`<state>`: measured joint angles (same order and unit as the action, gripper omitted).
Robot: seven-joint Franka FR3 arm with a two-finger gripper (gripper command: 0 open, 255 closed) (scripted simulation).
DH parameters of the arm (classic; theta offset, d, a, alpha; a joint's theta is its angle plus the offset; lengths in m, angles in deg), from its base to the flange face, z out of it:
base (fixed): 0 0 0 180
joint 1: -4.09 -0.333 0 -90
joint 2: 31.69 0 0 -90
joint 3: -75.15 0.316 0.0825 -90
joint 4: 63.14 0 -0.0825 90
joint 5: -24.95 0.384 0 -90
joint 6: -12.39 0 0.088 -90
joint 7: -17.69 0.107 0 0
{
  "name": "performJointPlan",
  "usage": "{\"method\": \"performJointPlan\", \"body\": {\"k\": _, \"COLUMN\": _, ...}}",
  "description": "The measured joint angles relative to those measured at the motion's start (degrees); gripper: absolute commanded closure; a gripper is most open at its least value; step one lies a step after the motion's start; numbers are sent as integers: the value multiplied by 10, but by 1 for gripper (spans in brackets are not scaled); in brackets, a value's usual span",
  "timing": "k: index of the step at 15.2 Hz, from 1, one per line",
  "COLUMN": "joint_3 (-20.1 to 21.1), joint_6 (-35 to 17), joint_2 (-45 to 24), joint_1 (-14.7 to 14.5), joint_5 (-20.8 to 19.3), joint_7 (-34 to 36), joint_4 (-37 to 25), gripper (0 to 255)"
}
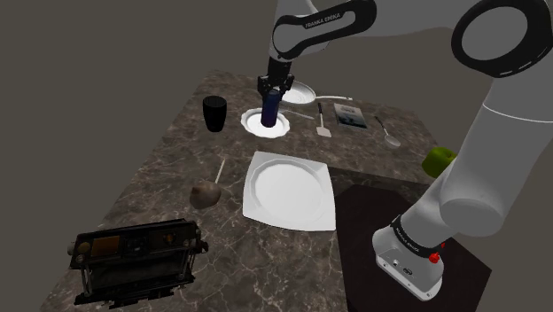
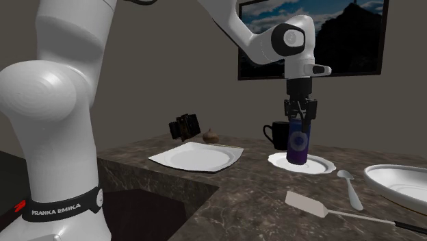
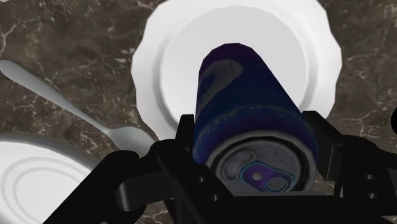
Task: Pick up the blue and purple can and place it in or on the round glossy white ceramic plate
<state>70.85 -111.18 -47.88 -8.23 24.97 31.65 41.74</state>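
Gripping a dark blue and purple can point(image 1: 271, 115) point(image 2: 298, 142) point(image 3: 248, 89) near its top end, the black gripper point(image 1: 275, 96) point(image 2: 300, 116) point(image 3: 254, 146) points straight down from the white arm, one finger pressed to each side of the can. The can hangs upright below the fingers, its silver lid with the pull tab facing up between them in the wrist view. Directly under the fingers lies the round white plate point(image 1: 253, 124) point(image 2: 321, 166) point(image 3: 153, 57) with a wavy rim, on a dark, marble-patterned counter point(image 1: 177, 151). The can's lower end is over the plate's middle; in the second exterior view it looks level with the plate's surface, but whether it touches cannot be told. Just beside the fingers, off the round plate's edge, lies a pale spoon point(image 2: 350, 188) point(image 3: 63, 95), and past the spoon is a shallow white bowl point(image 2: 400, 179) point(image 3: 38, 172). On the fingers' other side, near the round plate, stands a black mug point(image 1: 214, 113) point(image 2: 277, 135). Farther from the fingers, toward the robot's stand, lies a larger square white plate point(image 1: 288, 191) point(image 2: 195, 157), well apart from the can.
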Motion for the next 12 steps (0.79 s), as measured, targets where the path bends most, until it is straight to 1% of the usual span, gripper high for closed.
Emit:
{"method": "performJointPlan", "body": {"k": 1, "joint_3": 0, "joint_6": 0, "joint_2": 0, "joint_1": 0, "joint_5": 0, "joint_7": 0, "joint_4": 0, "gripper": 255}}
{"method": "performJointPlan", "body": {"k": 2, "joint_3": 0, "joint_6": 0, "joint_2": 0, "joint_1": 0, "joint_5": 0, "joint_7": 0, "joint_4": 0, "gripper": 0}}
{"method": "performJointPlan", "body": {"k": 8, "joint_3": 0, "joint_6": 0, "joint_2": 0, "joint_1": 0, "joint_5": 0, "joint_7": 0, "joint_4": 0, "gripper": 0}}
{"method": "performJointPlan", "body": {"k": 12, "joint_3": 0, "joint_6": 47, "joint_2": 17, "joint_1": 0, "joint_5": -1, "joint_7": 0, "joint_4": -31, "gripper": 0}}
